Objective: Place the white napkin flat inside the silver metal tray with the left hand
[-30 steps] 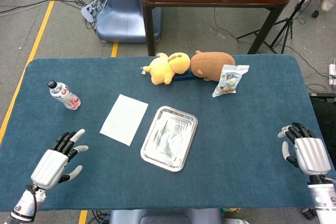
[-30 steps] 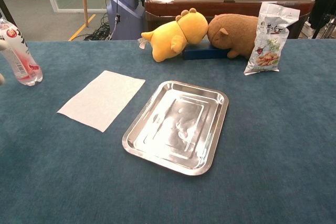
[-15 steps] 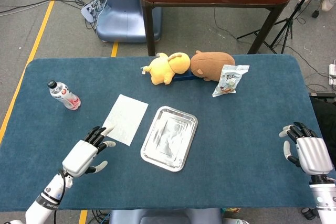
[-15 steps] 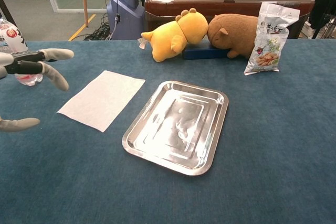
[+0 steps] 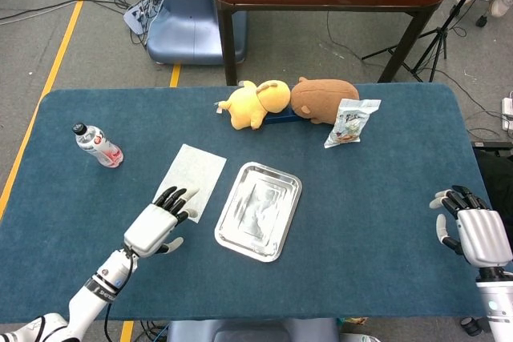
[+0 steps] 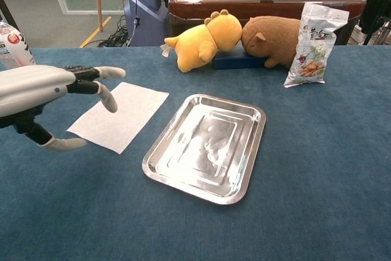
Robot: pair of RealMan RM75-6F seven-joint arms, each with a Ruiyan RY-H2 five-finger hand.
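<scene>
1. Left hand (image 5: 157,222) hovers spread and empty over the napkin's (image 5: 192,178) near edge.
2. Napkin lies flat on the desk (image 5: 369,222), just left of the tray (image 5: 258,211).
3. Contact unclear; thin paper may crumple or slide.

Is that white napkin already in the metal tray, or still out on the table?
Still out. The napkin lies spread flat on the blue cloth beside the empty tray, the left hand over its near edge.

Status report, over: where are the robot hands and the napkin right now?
Left robot hand open over napkin's near edge. Right robot hand open, idle. Napkin flat on table, beside tray, not in it. Nothing in the way.
</scene>
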